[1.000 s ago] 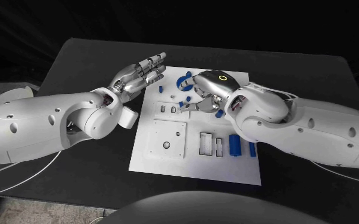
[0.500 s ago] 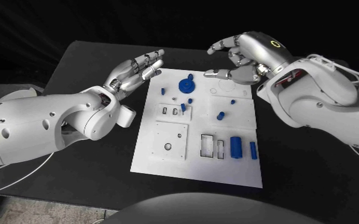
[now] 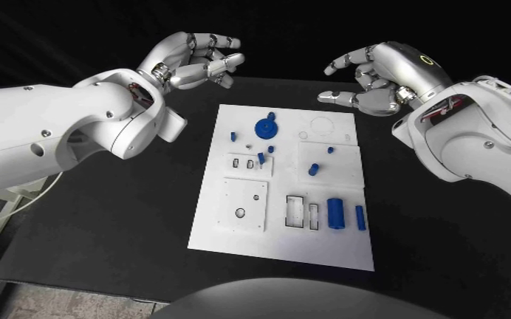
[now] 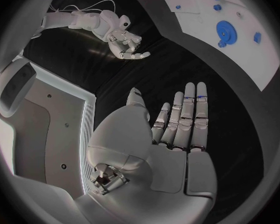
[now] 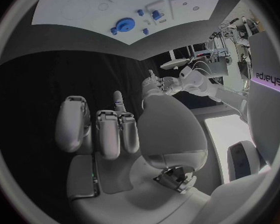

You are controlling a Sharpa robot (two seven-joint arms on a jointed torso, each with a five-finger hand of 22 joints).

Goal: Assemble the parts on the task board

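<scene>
Both hands have lifted off the task board (image 3: 279,249) since a second ago. The right hand (image 3: 383,75), then low over the board's middle among the small parts, now hangs beyond the far right corner, fingers apart and loosely curled, holding nothing. The left hand (image 3: 195,59) has risen from the board's left edge to beyond its far left corner, fingers released and empty; they are now partly curled.

The board lies in the middle of the black worktop (image 3: 128,208). The blue gear (image 3: 264,122) sits at its far end, two blue bars (image 3: 346,212) near right. The smallest blue pieces by the central slots are hard to make out, perhaps upright pegs.
</scene>
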